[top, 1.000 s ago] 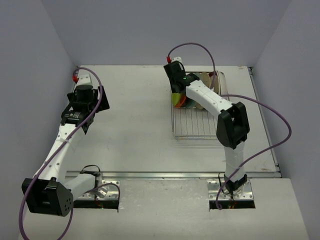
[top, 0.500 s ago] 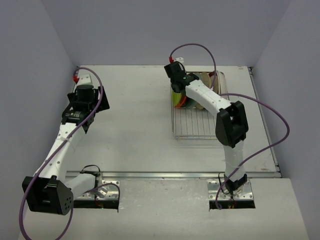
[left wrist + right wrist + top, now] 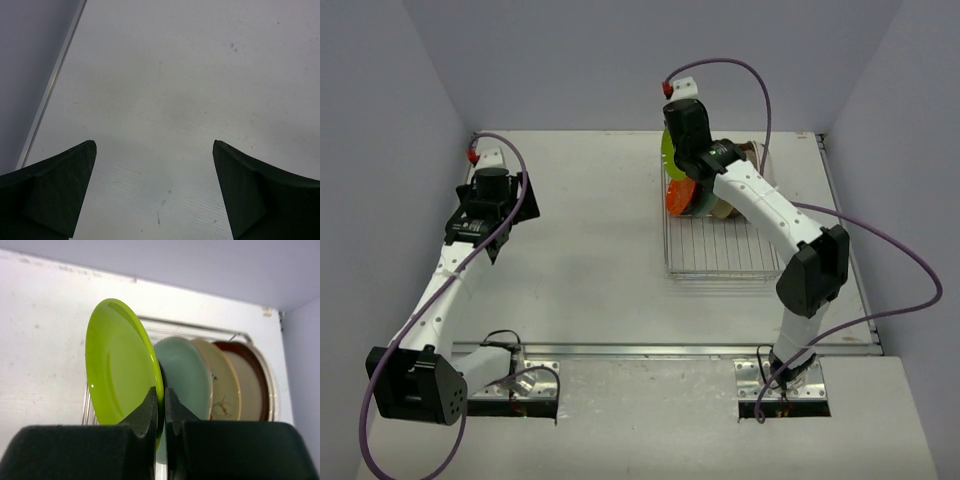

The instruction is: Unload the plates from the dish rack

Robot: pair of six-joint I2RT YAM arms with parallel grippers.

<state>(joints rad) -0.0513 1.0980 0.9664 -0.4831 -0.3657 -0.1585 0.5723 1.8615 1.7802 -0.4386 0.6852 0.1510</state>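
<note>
Lime green plate (image 3: pixel 117 360) clamped at its rim by the right gripper (image 3: pixel 160 405).
It is held upright above the dish rack's (image 3: pixel 720 255) far-left end; the left gripper (image 3: pixel 155 150) is spread wide, empty, well left.

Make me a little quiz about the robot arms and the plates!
1. Which plate does the right gripper pinch?
A. the round lime green plate
B. the pale teal plate
C. the black plate
2. True or false: the left gripper holds a plate.
3. Where do the other plates stand on edge?

Key: 1. A. 2. False: it hangs open over the bare white table. 3. In the silver wire dish rack.
</note>
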